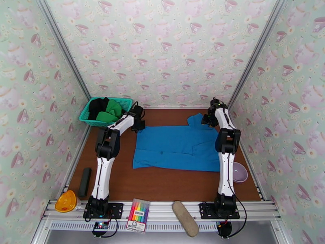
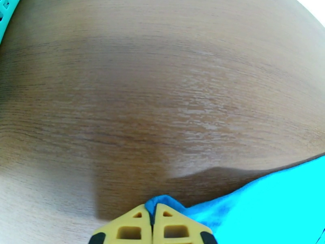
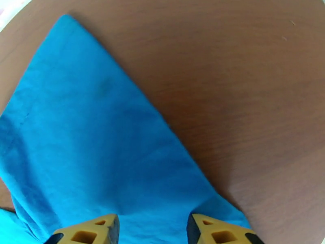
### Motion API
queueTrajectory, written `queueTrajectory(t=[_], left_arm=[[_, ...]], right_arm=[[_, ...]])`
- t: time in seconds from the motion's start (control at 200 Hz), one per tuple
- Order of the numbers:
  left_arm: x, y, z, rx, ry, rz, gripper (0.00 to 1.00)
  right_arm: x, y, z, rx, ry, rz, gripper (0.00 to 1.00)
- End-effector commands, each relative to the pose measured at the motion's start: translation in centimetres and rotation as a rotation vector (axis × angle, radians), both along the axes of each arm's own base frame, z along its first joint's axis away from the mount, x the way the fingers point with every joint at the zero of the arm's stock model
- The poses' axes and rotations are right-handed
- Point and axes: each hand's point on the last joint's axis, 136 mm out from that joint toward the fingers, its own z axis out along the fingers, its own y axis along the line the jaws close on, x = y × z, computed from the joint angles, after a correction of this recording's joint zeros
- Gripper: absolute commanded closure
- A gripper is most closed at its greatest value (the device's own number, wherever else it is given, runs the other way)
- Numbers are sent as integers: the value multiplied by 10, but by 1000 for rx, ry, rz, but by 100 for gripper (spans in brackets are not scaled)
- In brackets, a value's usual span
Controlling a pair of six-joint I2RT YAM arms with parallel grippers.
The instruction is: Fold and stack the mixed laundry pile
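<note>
The bright blue garment (image 1: 178, 145) lies spread flat on the brown table (image 1: 162, 184). My left gripper (image 1: 139, 126) is at its far left corner. In the left wrist view the yellow fingers (image 2: 174, 226) are shut on a pinch of blue cloth (image 2: 264, 200), and the left gripper (image 2: 153, 208) holds that corner just above the wood. My right gripper (image 1: 208, 118) is at the far right sleeve. In the right wrist view the right gripper (image 3: 152, 224) stands open, its fingers astride the blue cloth (image 3: 101, 139). The green garment (image 1: 110, 112) and black garment (image 1: 97, 106) lie in the teal basket (image 1: 86, 118).
The basket stands at the back left corner. A purple bowl (image 1: 239, 171) sits at the right edge, beside the right arm. Along the front are a black bar (image 1: 85, 181), an orange object (image 1: 67, 201), a marker pack (image 1: 138, 215) and a beige oblong object (image 1: 185, 218).
</note>
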Motion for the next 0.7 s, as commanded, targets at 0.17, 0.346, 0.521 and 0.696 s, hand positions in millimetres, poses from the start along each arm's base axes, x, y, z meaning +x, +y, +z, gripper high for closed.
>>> queueTrajectory(t=[0.17, 0.346, 0.521, 0.696], left_arm=[[-10, 26, 11, 85, 3, 78, 100], [-12, 44, 5, 96, 25, 141, 100], [-11, 55, 6, 111, 24, 177, 100], [-7, 56, 8, 92, 15, 178, 100]], right_arm=[[-7, -18, 45, -116, -74, -62, 50], [-16, -25, 44, -154, -51, -63, 49], [-18, -28, 32, -161, -24, -66, 50], [-13, -23, 20, -122, -11, -55, 53]])
